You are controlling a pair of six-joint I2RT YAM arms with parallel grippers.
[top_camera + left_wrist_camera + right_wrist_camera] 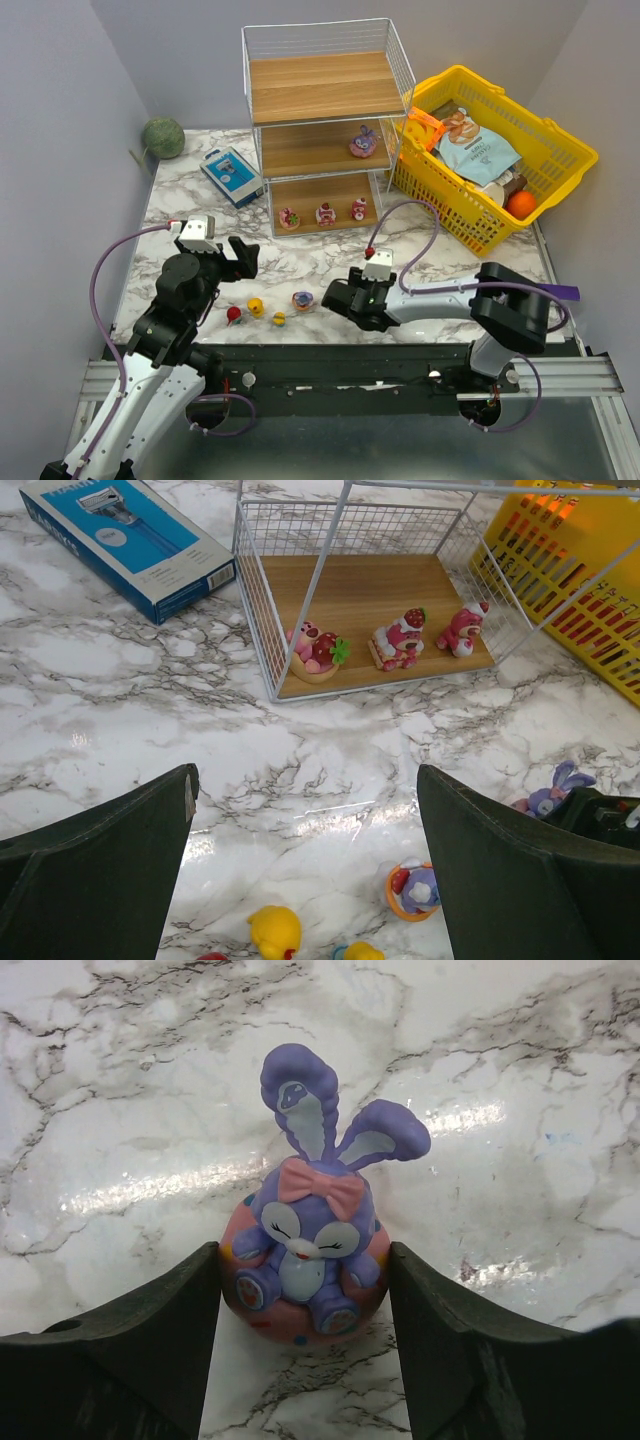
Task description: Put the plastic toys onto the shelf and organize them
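A purple bunny-eared toy [305,1230] in a pink cup stands on the marble table between the fingers of my right gripper [303,1256]. Both pads touch its sides. My left gripper [307,780] hangs open above the table with nothing in it. Below it lie a yellow toy [275,930], a second yellow one [279,319], a red one [233,315] and a purple toy in an orange cup [412,890]. The shelf [325,90] stands at the back. Three pink-red toys [398,638] sit on its bottom board and a pink-purple bunny [363,143] on the middle one.
A blue-white box [231,175] lies left of the shelf. A yellow basket [560,140] with snack packets stands to its right. A green ball [162,137] rests in the far left corner. Grey walls close in both sides.
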